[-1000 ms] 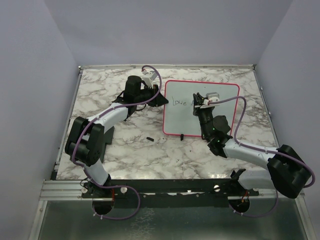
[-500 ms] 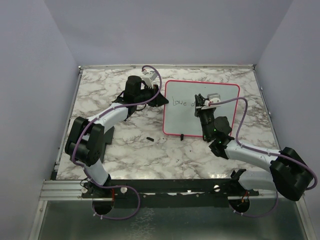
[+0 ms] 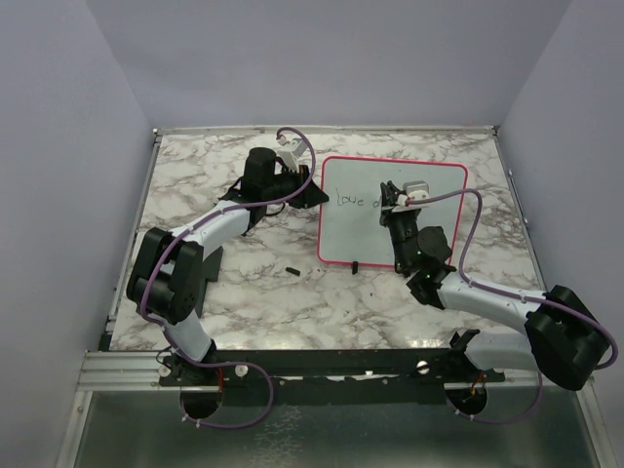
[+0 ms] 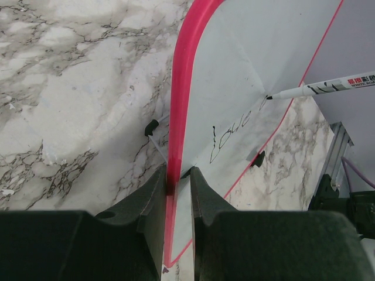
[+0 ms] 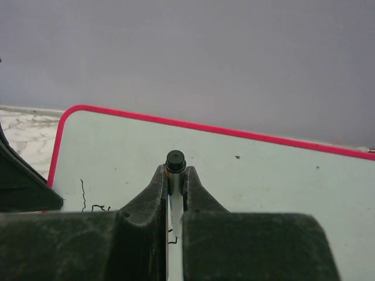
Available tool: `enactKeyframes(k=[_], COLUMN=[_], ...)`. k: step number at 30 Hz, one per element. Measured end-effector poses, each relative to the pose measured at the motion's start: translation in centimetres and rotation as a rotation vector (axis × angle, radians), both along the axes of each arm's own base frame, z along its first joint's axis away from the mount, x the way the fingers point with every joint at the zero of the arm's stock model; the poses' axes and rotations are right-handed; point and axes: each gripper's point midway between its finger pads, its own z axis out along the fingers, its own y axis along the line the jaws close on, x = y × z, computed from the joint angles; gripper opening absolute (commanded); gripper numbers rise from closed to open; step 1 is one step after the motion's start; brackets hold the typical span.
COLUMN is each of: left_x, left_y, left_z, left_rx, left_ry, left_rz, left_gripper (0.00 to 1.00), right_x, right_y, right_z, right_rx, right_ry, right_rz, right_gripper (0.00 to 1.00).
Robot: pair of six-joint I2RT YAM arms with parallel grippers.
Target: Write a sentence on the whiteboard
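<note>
In the top view I have the left claw [image 3: 298,187] at the 9 o'clock edge of the board [image 3: 351,239]. Its wrist view shows the jaws nearly closed, pinching the pink frame from both sides, so that arm is my anchor, not my writer. The board stands upright on the table [image 3: 195,166], toward 12 o'clock from the right base, with its long axis running 9 to 3. The sentence [image 3: 353,201] starts near the 9 o'clock edge: I can read "Love" and the first stroke of the next word, no more. The marker [image 4: 319,88] has its tip on the board at the 3 o'clock end of that writing. The right claw [image 3: 393,202] is fully closed on the marker's barrel, with the butt end poking up between the fingers in its wrist view. It sits in front of the board's middle.

As I judge it, the next strokes turn on this: the blank board lies at 3 o'clock from the tip, along the long axis, and the right arm is the nearer one to it. I'd run the tip toward 3 o'clock, level with "Love", with most of the width unwritten.
</note>
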Motion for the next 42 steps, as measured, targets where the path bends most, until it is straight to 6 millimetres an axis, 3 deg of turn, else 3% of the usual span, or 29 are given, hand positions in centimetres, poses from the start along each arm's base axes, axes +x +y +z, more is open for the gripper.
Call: enactKeyframes(k=[16,42], left_x=[0.0,0.0], left_y=[0.0,0.0], left_z=[0.0,0.0], left_rx=[0.0,0.0], left_ry=[0.0,0.0], left_rz=[0.0,0.0], left_gripper=[0.06,0.06], right_x=[0.2,-0.7], right_y=[0.1,-0.3], right_z=[0.4,-1.7], right_rx=[0.0,0.054], right_ry=[-0.012,0.048], right_rz=[-0.002,0.016], right_gripper=[0.01,0.01])
